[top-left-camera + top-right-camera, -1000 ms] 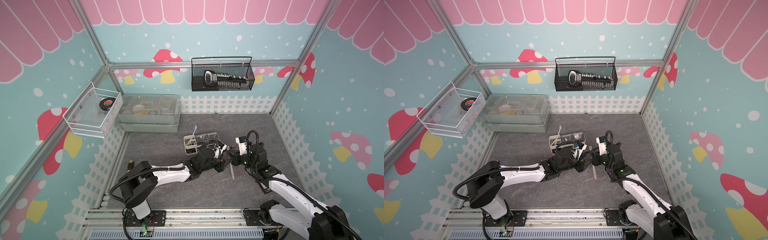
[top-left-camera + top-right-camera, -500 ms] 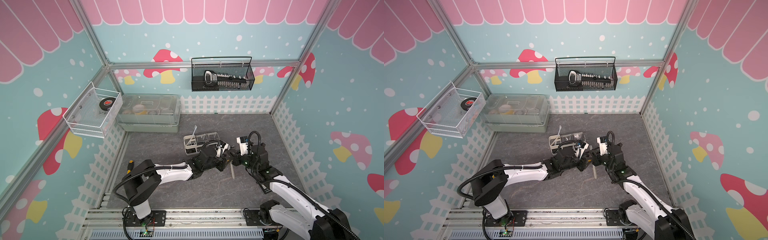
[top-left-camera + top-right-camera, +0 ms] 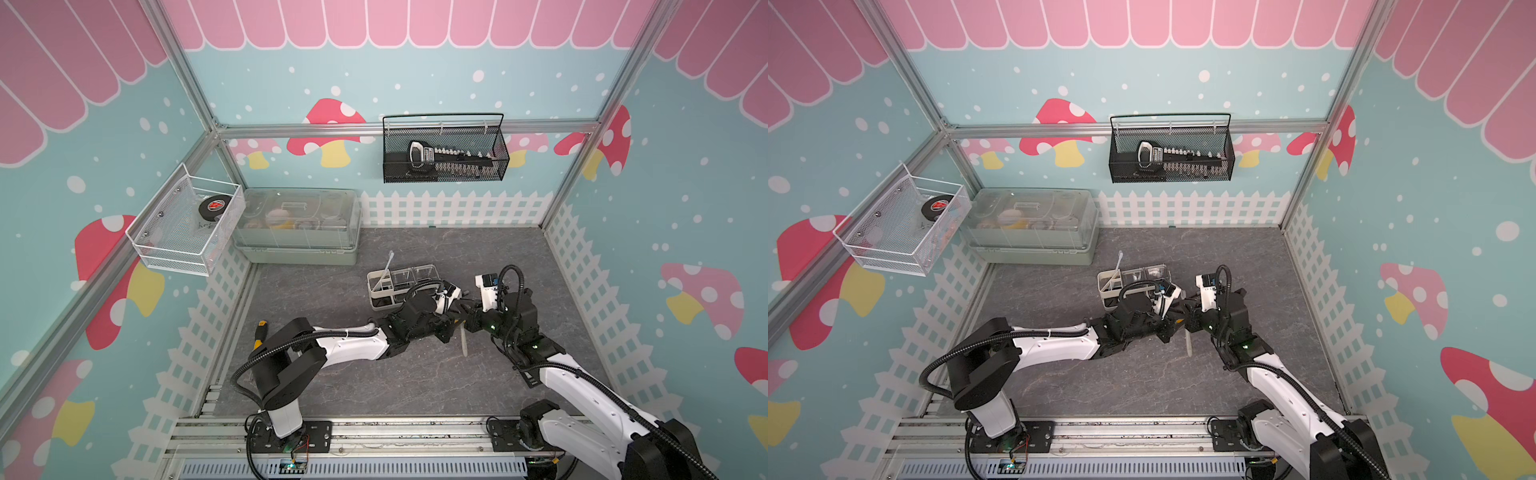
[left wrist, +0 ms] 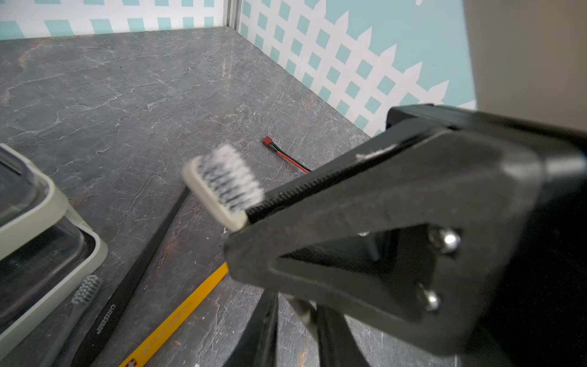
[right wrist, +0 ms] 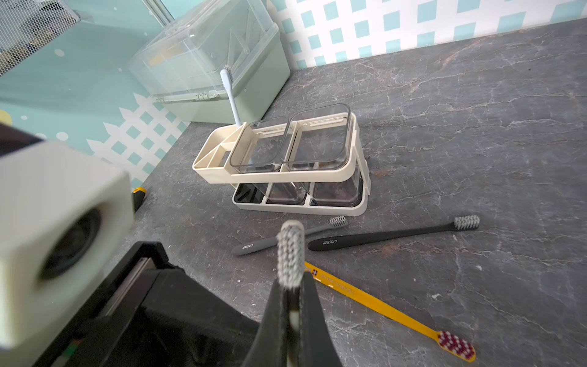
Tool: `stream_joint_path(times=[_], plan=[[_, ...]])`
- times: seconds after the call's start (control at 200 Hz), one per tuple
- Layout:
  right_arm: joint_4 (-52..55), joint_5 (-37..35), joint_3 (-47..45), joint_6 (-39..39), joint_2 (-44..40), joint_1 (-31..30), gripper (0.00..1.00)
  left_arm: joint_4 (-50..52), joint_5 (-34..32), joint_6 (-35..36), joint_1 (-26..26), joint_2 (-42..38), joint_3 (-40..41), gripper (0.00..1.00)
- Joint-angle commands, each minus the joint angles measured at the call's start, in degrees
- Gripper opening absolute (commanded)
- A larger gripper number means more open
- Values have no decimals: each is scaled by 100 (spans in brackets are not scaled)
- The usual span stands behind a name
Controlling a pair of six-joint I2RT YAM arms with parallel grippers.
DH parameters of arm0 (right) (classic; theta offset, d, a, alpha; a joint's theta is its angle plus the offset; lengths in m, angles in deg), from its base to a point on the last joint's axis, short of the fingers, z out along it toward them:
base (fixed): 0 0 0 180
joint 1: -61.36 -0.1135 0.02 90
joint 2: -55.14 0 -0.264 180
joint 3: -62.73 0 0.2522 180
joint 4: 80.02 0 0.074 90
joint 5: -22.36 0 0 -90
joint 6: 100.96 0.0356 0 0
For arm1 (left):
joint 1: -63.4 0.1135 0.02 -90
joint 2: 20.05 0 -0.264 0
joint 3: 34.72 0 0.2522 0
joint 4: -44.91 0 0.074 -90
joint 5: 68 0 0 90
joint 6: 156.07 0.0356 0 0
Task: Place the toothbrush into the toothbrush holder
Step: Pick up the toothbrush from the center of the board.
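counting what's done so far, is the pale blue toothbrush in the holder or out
In. The pale blue toothbrush stands head up, leaning, in the divided end section of the toothbrush holder.

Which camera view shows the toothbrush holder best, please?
The right wrist view: the whole toothbrush holder shows, slotted section and both clear cups. Both top views show it small, partly behind the left arm; the left wrist view catches only one corner.
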Motion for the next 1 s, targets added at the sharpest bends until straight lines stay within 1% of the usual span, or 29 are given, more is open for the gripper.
stream_joint_path(times=[0.0,0.15,0.36,0.55,0.7,0.755,0.895,0.995], plan=[[-67,117,-92,86,-72,-6,0,-174,-20,6,-12,63,-217,21],[-73,92,-116,113,-90,-4,0,-178,-36,22,-15,68,-204,14],[-88,30,-218,157,-236,-6,0,-155,-140,77,13,13,-171,8],[11,-45,-250,148,-317,-10,0,-470,-167,-97,105,-42,17,0],[22,-60,-259,144,-301,-6,1,-401,-157,-44,125,-49,-7,0],[22,-58,-263,139,-304,-6,4,-383,-170,-39,123,-66,-8,0],[102,-110,-259,96,-358,-6,6,-368,-250,-39,134,-73,10,0],[169,-182,-272,60,-439,-8,11,-354,-252,-32,143,-85,12,0]])
